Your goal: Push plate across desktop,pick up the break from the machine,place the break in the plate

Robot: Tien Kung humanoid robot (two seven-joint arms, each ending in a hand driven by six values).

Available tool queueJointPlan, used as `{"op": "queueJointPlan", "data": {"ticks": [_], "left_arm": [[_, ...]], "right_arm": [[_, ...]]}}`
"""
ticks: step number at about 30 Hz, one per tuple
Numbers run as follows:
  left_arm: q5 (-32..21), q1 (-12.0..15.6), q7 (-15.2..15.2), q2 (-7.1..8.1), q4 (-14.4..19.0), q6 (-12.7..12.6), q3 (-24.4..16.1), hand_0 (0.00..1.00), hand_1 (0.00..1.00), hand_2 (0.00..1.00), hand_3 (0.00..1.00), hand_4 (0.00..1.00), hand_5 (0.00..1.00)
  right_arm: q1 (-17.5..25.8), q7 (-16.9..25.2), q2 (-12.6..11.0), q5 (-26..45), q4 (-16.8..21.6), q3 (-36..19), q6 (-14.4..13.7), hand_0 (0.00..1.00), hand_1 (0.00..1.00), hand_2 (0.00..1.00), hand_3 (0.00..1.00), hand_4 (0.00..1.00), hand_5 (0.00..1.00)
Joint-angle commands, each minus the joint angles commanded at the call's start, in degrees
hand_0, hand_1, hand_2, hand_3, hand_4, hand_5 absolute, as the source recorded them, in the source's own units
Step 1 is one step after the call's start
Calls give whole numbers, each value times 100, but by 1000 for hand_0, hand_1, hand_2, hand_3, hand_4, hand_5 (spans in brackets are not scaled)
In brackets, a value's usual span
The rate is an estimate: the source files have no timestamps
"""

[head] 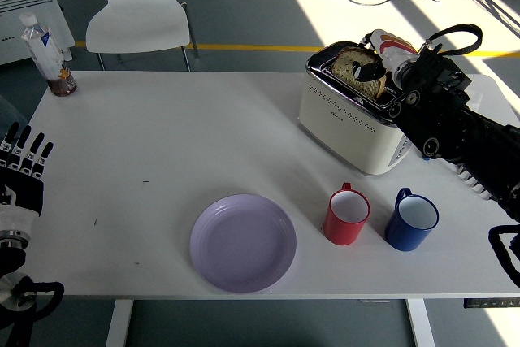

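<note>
Above the cream toaster (351,119) at the table's right, the right hand (388,61) closes its fingers on the bread slice (357,71) standing in the slot, the lilac plate (243,243) lying well down-left, nearer the open, idle left hand (23,166)

The tabletop (162,136) carries one plate (243,243), one toaster (351,118) holding one bread slice (357,71), two mugs, red (347,216) and blue (411,221), and one bottle (46,53).

Right hand (388,58) fingers on bread (358,73) in toaster (351,117); plate (243,243) near edge.
</note>
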State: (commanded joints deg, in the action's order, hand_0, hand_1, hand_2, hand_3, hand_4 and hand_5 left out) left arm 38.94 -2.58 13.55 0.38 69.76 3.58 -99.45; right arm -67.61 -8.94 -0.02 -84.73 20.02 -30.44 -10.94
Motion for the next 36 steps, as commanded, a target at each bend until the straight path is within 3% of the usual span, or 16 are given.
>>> {"op": "queueJointPlan", "data": {"ticks": [5, 6, 16, 21, 25, 31, 36], "left_arm": [[12, -29, -1, 5, -1, 4, -3, 822, 829, 881, 834, 493, 998], [14, -32, -2, 5, -2, 5, -4, 821, 828, 881, 834, 492, 998], [34, -22, 4, 28, 1, 23, -45, 822, 828, 881, 833, 493, 998], [40, -19, 0, 30, 0, 18, -47, 821, 827, 881, 833, 493, 998], [44, -8, -2, 30, 1, 14, -58, 820, 827, 881, 833, 493, 998], [44, 7, 1, 42, 15, 12, -76, 821, 827, 880, 833, 493, 998], [42, 17, -1, 29, 12, 10, -100, 821, 828, 881, 832, 492, 998]], "right_arm": [[-56, -48, -139, -223, 206, -71, 28, 387, 432, 471, 512, 370, 55], [-62, -54, -159, -263, 236, -88, 29, 390, 426, 461, 502, 331, 54], [-236, -191, -831, -1258, 1229, -778, 206, 391, 415, 453, 498, 308, 57], [-226, -319, -1190, -1689, 2049, -1293, 226, 383, 408, 447, 496, 300, 64], [-95, -485, -1447, -1639, 2858, -1510, 316, 368, 393, 433, 490, 299, 68], [200, -796, -1925, -710, 4235, -1092, 660, 367, 393, 434, 491, 298, 69], [400, -968, -2066, 92, 5204, -543, 781, 367, 394, 433, 491, 289, 75]]}}
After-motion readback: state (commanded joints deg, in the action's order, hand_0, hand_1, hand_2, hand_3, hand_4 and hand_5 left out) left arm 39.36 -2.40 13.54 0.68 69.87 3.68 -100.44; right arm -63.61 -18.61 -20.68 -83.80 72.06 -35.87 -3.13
